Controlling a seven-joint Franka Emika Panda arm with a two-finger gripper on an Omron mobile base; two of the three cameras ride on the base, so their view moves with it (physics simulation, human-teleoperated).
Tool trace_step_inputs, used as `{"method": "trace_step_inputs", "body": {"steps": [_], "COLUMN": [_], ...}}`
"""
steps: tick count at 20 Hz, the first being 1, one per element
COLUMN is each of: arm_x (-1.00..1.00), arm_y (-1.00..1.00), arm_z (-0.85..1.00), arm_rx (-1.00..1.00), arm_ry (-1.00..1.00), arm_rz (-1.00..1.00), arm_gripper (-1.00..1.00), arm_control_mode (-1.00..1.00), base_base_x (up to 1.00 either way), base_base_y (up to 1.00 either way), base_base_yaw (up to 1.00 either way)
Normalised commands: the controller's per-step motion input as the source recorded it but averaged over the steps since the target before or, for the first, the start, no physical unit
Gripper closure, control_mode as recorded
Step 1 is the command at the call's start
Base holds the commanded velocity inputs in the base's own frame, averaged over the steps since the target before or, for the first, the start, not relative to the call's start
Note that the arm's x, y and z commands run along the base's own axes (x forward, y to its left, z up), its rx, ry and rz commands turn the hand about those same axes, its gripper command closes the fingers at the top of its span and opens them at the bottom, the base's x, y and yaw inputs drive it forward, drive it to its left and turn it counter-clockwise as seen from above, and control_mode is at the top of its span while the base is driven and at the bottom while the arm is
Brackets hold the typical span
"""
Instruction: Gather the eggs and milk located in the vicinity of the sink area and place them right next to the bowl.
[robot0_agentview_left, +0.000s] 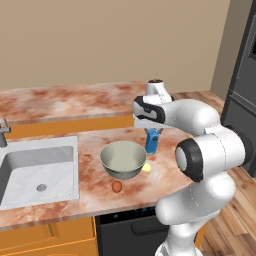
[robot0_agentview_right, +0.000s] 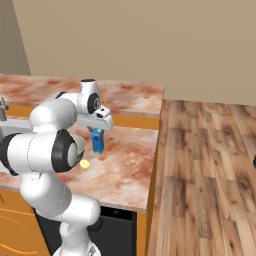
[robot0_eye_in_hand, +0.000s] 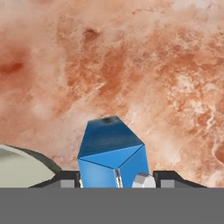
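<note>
The gripper was clamped on the milk just right of the bowl, w/ both eggs beside the bowl. Best to lower it straight and let go only once the carton stood flat (it looked slightly tilted). Marbled reddish counter, sink at left, wood floor.

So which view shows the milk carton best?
The hand view: the milk carton sits large between the jaws, peaked top plain. The left base view shows it small beside the bowl, under the gripper; the right base view shows it small too.
</note>
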Motion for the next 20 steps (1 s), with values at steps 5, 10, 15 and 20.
{"method": "trace_step_inputs", "body": {"steps": [5,10,15,20], "arm_x": [0.05,0.00,0.05,0.00], "arm_y": [0.24,0.00,0.00,0.05], "arm_z": [0.00,0.00,-0.14,-0.12], "arm_rx": [0.00,0.00,-0.03,-0.06], "arm_ry": [0.02,0.04,0.19,0.14], "arm_rz": [0.24,0.14,0.07,0.03], "arm_gripper": [1.00,1.00,1.00,1.00], "arm_control_mode": [-1.00,-1.00,-1.00,-1.00], "base_base_x": [0.00,0.00,0.00,0.00], "base_base_y": [0.00,0.00,0.00,0.00], "base_base_yaw": [0.00,0.00,0.00,0.00]}}
